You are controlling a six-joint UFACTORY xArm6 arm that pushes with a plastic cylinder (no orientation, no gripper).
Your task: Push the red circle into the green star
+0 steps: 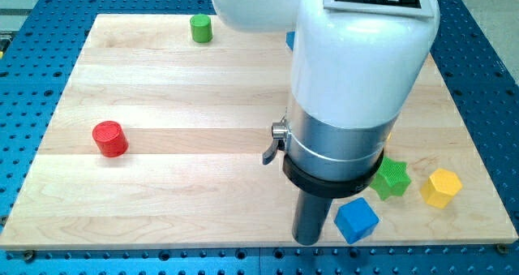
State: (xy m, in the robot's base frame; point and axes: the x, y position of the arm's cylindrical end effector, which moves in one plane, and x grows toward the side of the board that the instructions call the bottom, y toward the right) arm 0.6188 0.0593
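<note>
The red circle (109, 139) is a short red cylinder on the wooden board at the view's left. The green star (392, 178) lies at the view's lower right, partly hidden behind the arm. My rod comes down from the big white and silver arm body, and my tip (309, 242) rests on the board near the bottom edge. The tip is far to the right of the red circle, and to the left of and below the green star. It touches neither.
A blue cube (357, 220) sits just right of my tip. A yellow block (441, 187) lies right of the green star. A green cylinder (201, 28) stands at the view's top. A blue block (289, 40) peeks out behind the arm. The board's bottom edge (162, 247) is close to the tip.
</note>
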